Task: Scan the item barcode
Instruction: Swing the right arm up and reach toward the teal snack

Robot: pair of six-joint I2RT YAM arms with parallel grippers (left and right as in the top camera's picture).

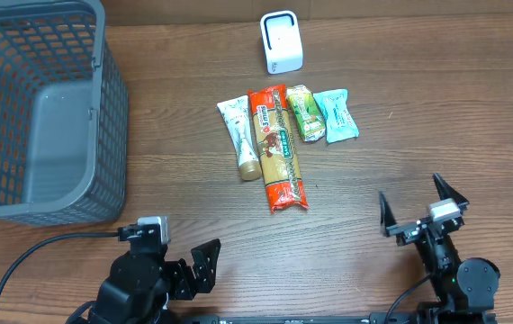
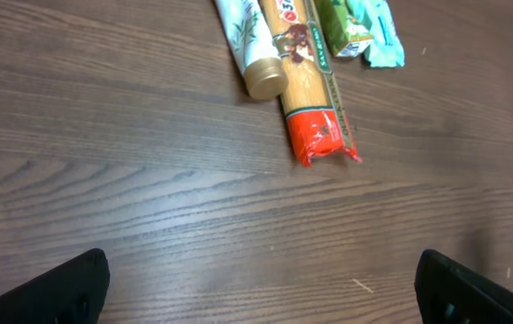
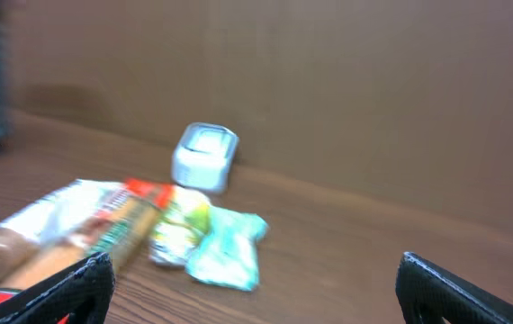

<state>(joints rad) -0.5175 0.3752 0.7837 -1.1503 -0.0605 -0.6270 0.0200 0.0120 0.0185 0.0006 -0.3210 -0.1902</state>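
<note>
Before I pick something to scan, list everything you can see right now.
table: one, brown wood, under everything
basket: one, grey, far left
scanner: one, white, far centre
tube: one, white, gold cap, row's left end
pasta packet: one, red and orange, beside the tube
green packet: one, green, right of pasta packet
teal packet: one, pale teal, row's right end
left gripper: one, black, near edge, jaws open
right gripper: one, black, near edge, jaws open

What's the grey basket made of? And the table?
The basket looks like matte grey plastic: moulded grid walls. The table looks like dark brown wood or wood-look laminate, going by its grain lines; I can't tell which.
</note>
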